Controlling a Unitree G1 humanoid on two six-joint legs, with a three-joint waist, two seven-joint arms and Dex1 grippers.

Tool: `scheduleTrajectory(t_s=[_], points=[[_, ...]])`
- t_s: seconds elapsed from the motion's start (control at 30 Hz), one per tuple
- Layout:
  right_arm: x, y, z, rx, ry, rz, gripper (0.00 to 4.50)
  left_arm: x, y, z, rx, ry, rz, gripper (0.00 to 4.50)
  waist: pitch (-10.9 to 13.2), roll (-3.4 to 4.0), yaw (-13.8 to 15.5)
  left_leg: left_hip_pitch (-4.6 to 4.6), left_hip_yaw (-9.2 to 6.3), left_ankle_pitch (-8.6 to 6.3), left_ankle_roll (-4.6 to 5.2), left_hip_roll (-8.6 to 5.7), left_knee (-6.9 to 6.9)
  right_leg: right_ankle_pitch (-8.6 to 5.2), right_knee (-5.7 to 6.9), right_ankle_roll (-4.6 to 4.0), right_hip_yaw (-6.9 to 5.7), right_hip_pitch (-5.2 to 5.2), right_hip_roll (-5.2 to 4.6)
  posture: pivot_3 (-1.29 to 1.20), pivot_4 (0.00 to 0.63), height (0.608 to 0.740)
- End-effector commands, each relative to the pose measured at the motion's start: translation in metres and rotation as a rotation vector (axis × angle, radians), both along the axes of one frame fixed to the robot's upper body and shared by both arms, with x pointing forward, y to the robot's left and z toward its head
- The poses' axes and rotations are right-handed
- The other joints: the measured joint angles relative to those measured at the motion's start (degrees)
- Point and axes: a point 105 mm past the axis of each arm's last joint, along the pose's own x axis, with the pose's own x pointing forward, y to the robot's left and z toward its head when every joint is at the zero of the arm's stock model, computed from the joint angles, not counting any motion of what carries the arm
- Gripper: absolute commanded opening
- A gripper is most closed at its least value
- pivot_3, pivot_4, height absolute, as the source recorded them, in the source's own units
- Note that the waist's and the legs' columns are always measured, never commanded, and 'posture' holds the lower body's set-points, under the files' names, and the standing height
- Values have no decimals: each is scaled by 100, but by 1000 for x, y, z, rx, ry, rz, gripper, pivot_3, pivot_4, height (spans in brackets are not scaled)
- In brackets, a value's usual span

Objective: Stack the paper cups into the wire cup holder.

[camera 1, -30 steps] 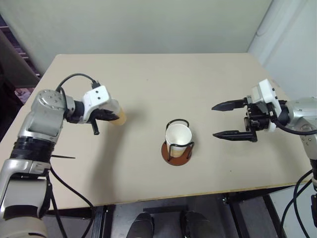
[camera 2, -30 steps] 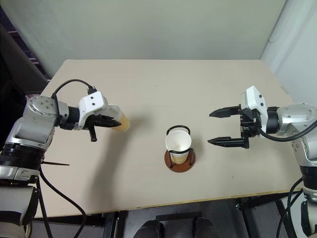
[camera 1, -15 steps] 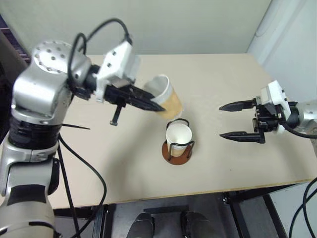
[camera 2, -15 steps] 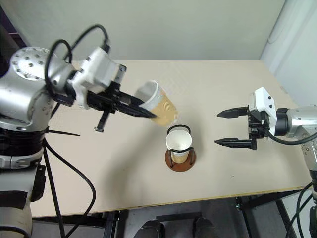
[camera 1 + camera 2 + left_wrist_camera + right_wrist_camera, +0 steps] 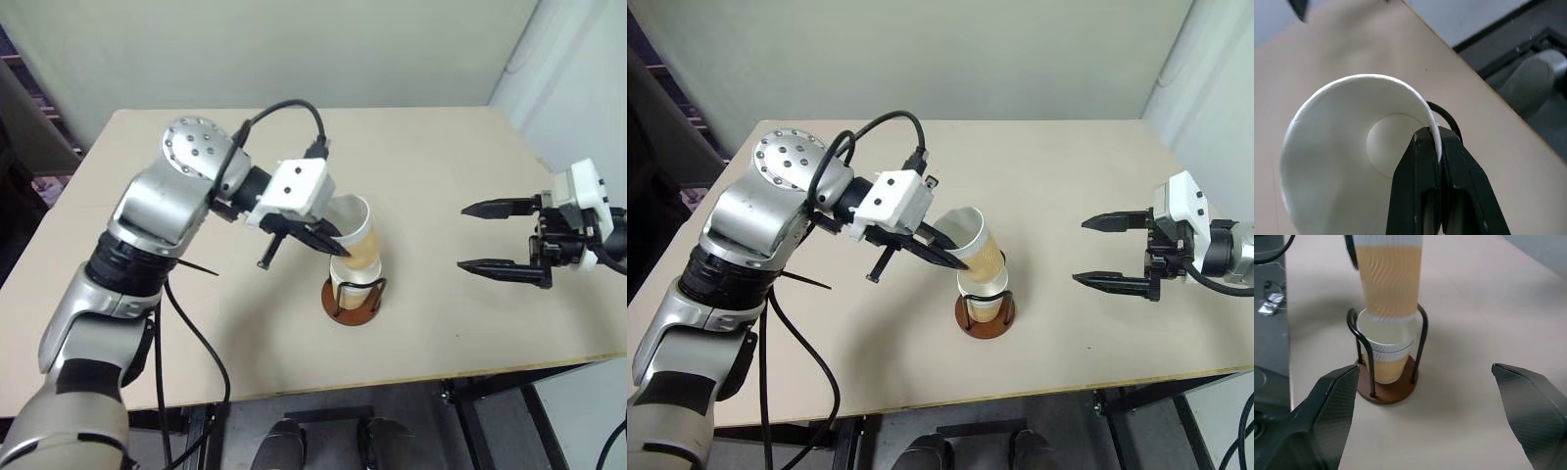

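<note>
The wire cup holder (image 5: pixel 351 309) stands mid-table, a reddish-brown disc with black wire loops. Paper cups are nested in it (image 5: pixel 1385 360), and two white rims show one above the other. My left gripper (image 5: pixel 336 250) is shut on the rim of another tan paper cup (image 5: pixel 358 240), one finger inside the rim and one outside. That cup leans to the left, and its base is at the mouth of the nested cups. In the left wrist view the fingers (image 5: pixel 1420 186) pinch the white rim. My right gripper (image 5: pixel 461 236) hangs open to the right of the holder, apart from it.
The beige table (image 5: pixel 245 343) has its front edge close below the holder and its right edge beyond my right gripper. A black cable (image 5: pixel 289 113) loops over my left wrist. A wall stands behind the table.
My left gripper has carried the cup from the table's left side up and rightward to the holder, turning it from sideways to nearly upright. The right gripper has drifted slightly right, still open.
</note>
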Motion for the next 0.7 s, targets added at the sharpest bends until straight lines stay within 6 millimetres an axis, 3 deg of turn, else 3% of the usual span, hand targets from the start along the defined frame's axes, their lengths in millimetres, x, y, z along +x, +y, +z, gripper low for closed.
scheduleTrajectory(t_s=[0.03, 0.13, 0.23, 0.43, 0.57, 0.63, 0.7], points=[[-6, 1, 12, 8, -51, -4, 4500, 5, 1, -9, 45, -36, 4, 38, 0, 0, 0, 0, 0, 0, 0, 0, 1, 1, 0, 1, 0, 1, 0, 0, 150, 740], [-6, 2, 11, 10, -51, -7, 4500, 2, -4, -13, 47, -33, -2, 699, 0, 0, -1, 3, 0, 0, 1, -1, 5, 2, 0, 4, 1, 6, 0, 0, 150, 740], [-5, 3, 11, 11, -50, -7, 4500, 0, -7, -10, 31, -33, -4, 1702, 0, 0, 3, 3, 0, 0, 1, -1, 7, 3, 0, 5, 1, 7, 0, 0, 150, 740], [1, 14, 9, 25, -41, 52, 4500, 21, -21, 12, -152, -112, 133, 3868, 0, 0, 4, 3, 1, -1, 2, -2, 8, 3, -2, 8, 1, 10, 0, 0, 150, 740], [6, 26, 3, 28, -9, 127, 4500, 23, -8, 29, -269, -66, 232, 3868, 0, 0, -44, 12, 6, 0, 3, -1, 6, 4, -1, 10, 2, 12, 2, 0, 150, 740], [11, 29, -2, 28, 16, 150, 4500, 22, 20, 29, -298, -11, 340, 3868, 0, 2, -74, 14, 7, 1, 1, -1, -1, 4, -1, 10, 2, 11, 6, 0, 150, 740], [18, 28, -8, 22, 45, 151, 4500, 19, 57, 16, -271, 31, 473, 3868, -6, 15, -132, 20, 14, 2, -2, 0, -8, 3, -1, 11, 8, 9, 12, 0, 150, 740]])
